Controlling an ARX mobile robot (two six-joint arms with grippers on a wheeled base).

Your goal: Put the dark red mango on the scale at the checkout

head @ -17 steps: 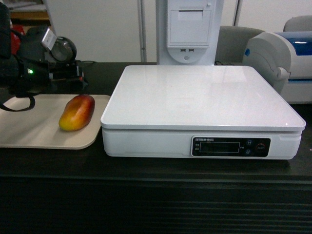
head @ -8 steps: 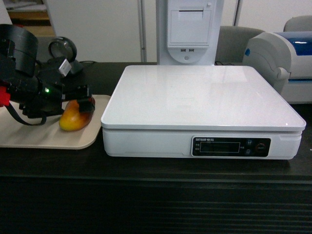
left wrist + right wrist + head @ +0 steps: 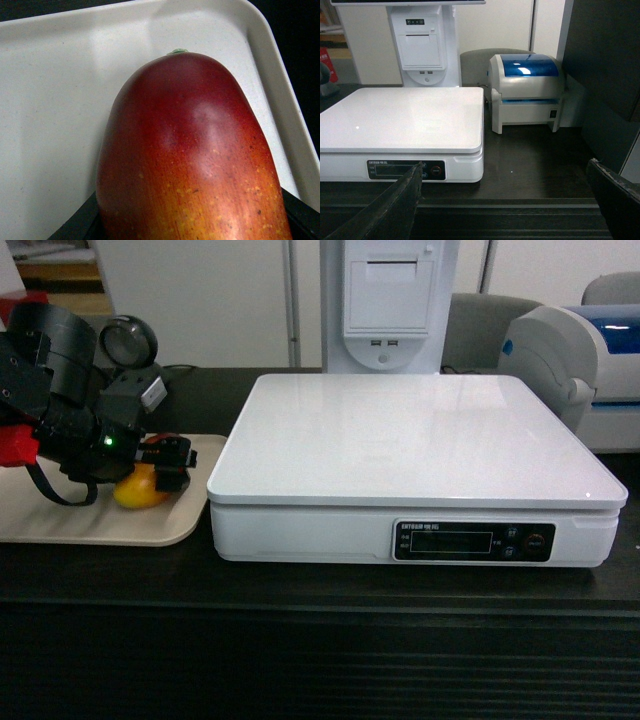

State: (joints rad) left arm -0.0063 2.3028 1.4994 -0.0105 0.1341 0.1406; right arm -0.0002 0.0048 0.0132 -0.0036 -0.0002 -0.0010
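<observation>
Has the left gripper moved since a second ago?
Yes. The left gripper came down from above the beige tray onto the dark red mango.

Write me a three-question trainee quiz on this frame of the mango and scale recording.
1. True or false: the dark red mango lies on the scale.
2. Which gripper is at the mango? A) left B) right
3. Fill in: the mango rests on the beige ____.

Key: 1 false; it is on the tray beside the scale. 2 A; the left gripper is over it, the right gripper open in front of the checkout. 3 tray.
</observation>
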